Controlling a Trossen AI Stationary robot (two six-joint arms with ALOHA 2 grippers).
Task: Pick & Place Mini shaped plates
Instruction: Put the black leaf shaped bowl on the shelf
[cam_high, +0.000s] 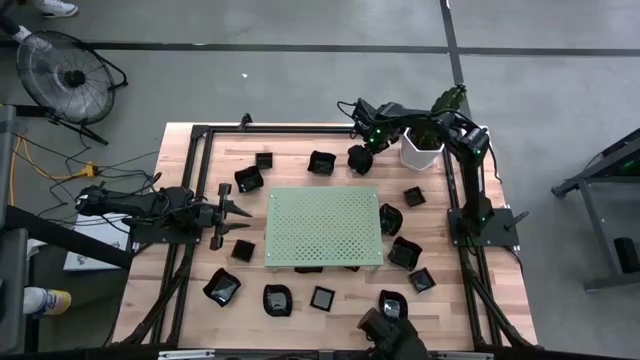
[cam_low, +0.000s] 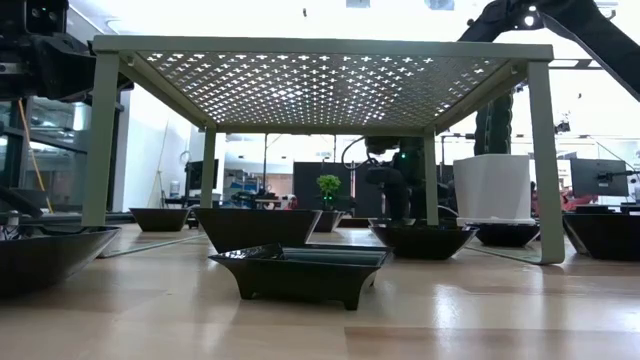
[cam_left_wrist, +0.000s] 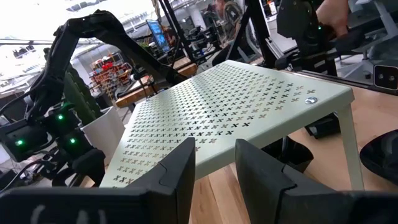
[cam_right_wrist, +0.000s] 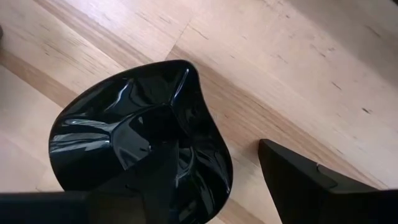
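Observation:
Several small glossy black dishes lie on the wooden table around the green perforated board (cam_high: 322, 227), which stands on legs (cam_low: 320, 85). My right gripper (cam_high: 362, 150) hangs over one petal-edged dish (cam_high: 359, 160) near the far edge, next to the white pot (cam_high: 421, 148). In the right wrist view this gripper (cam_right_wrist: 217, 152) is open, one finger over the dish's hollow (cam_right_wrist: 124, 143) and the other outside its rim. My left gripper (cam_high: 243, 210) waits open at the board's left side, its fingers (cam_left_wrist: 180, 174) pointing at the board (cam_left_wrist: 249, 106). My right gripper comes at the petal-edged dish from above, its fingers on either side of the rim (cam_right_wrist: 214, 168). The dish rests on the table. I cannot tell whether either finger touches it.
Other dishes sit left of the board (cam_high: 249, 179), along the near edge (cam_high: 322, 297) and on the right (cam_high: 404, 251); some lie under the board (cam_low: 305, 270). A black frame borders the table. The white pot (cam_low: 492, 188) stands close to my right arm.

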